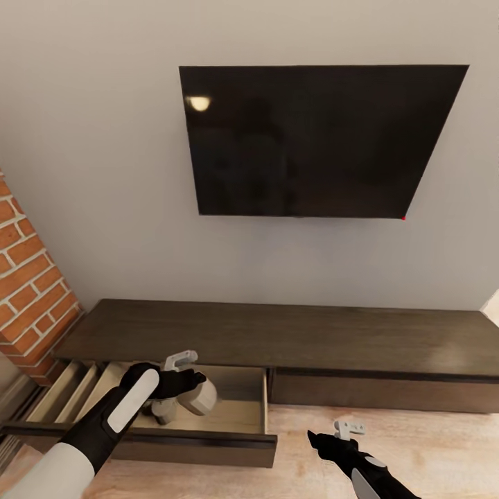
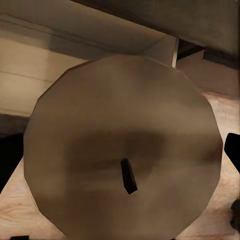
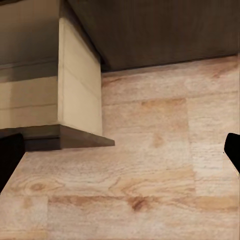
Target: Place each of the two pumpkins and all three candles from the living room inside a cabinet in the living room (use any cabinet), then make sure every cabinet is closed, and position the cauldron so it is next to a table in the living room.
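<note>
Your left tool (image 1: pixel 181 388) grips the candle (image 1: pixel 201 397) above and just in front of the open drawer (image 1: pixel 235 416) of the cabinet (image 1: pixel 277 336); move it forward over the drawer, then lower. Right tool (image 1: pixel 331 435) is released.

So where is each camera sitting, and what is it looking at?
Head view: up on the robot's head, looking down at the cabinet, its open drawer and the TV; both arms show, the left gripper holding a candle, the right gripper over the floor.
Left wrist view: by the left gripper, facing the candle's flat top close up.
Right wrist view: by the right gripper, facing the floor and the drawer's corner; dark fingertips at the edges.
Shared: all three see the open drawer.
</note>
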